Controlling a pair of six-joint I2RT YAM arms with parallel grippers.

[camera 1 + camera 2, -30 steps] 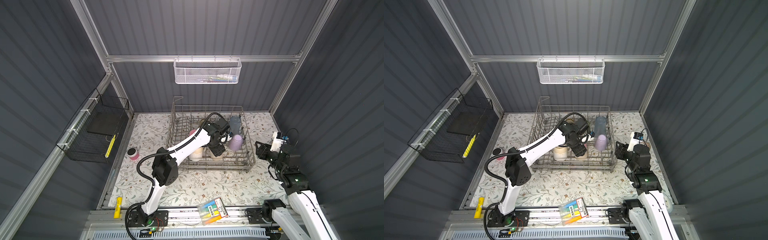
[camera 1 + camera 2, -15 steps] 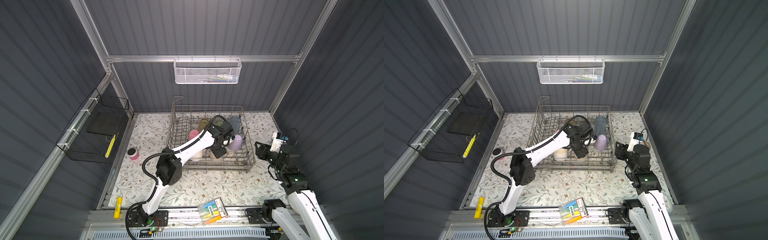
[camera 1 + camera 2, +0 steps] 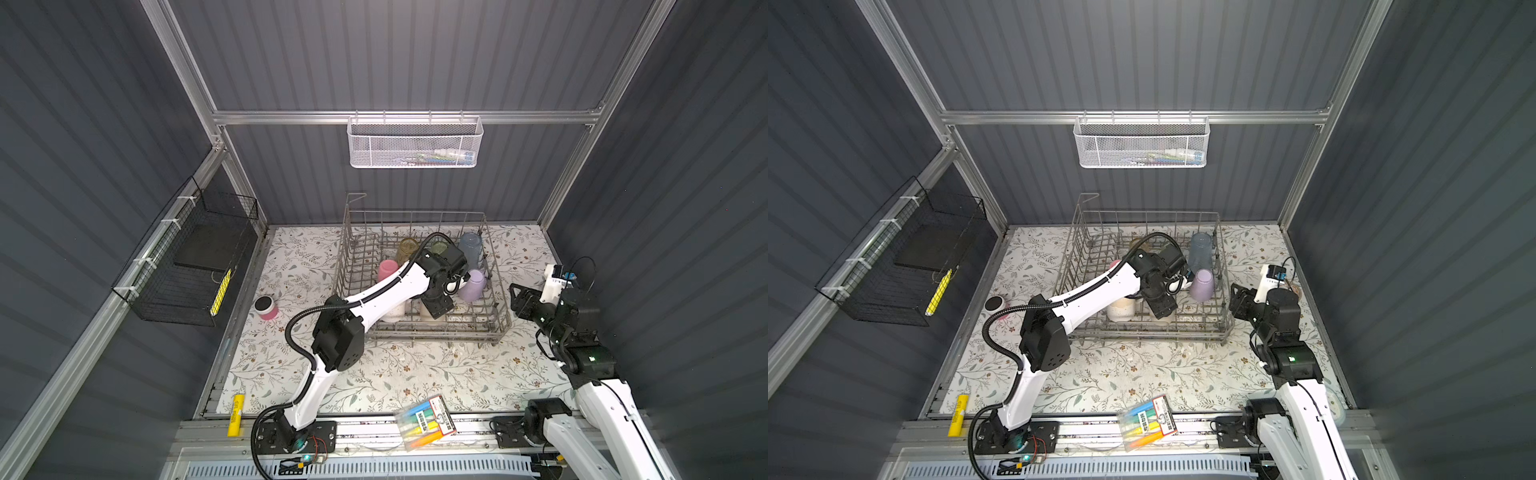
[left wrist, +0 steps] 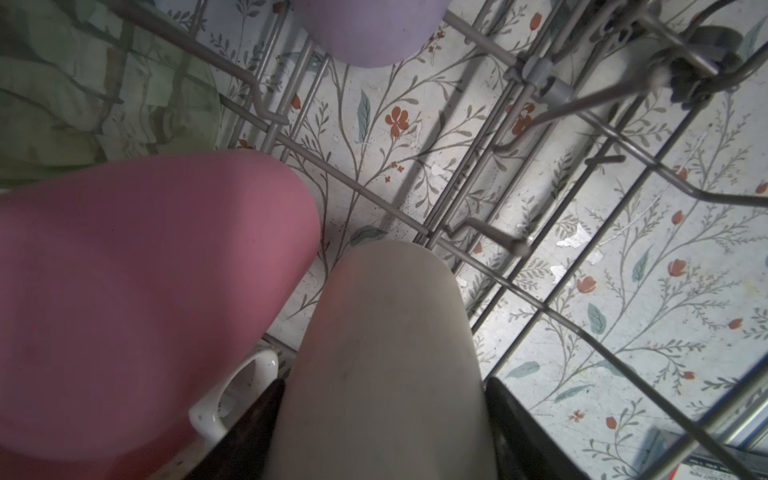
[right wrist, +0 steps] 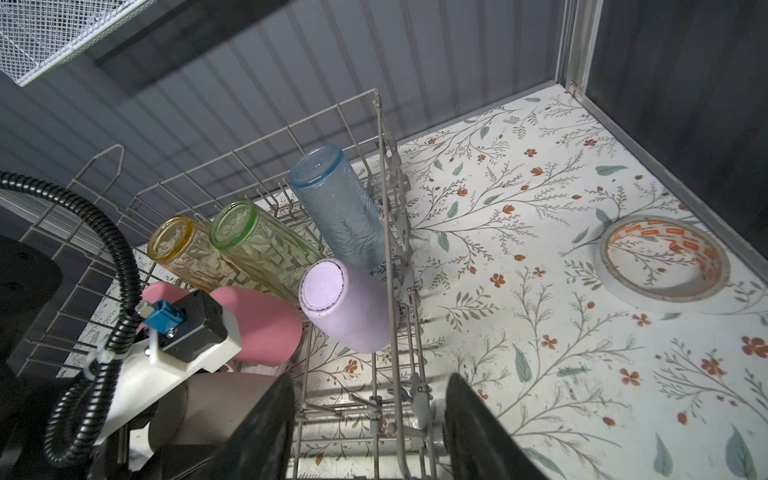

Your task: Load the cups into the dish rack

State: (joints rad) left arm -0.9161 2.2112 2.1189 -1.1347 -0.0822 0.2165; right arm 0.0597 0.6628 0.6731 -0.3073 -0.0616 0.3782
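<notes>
1. Left hand [image 4: 382, 386]: fingers bracket the beige tumbler [image 4: 386, 307]. Whether they clamp it cannot be told.
2. The tumbler lies inside the dish rack [image 3: 432, 338], near the front wall, just beside a pink tumbler [image 4: 145, 291] and the mug handle [image 4: 232, 395].
3. Risk: on withdrawal a finger could drag the tumbler or catch a tine, toppling the neighbouring cups.
4. Right hand [image 5: 370, 415]: partly open and empty, outside the rack.

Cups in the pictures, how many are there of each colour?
pink tumblers: 2
lilac tumbler: 1
beige tumbler: 1
blue tumbler: 1
amber glass: 1
green glass: 1
cream mug: 1
Total: 8
</notes>
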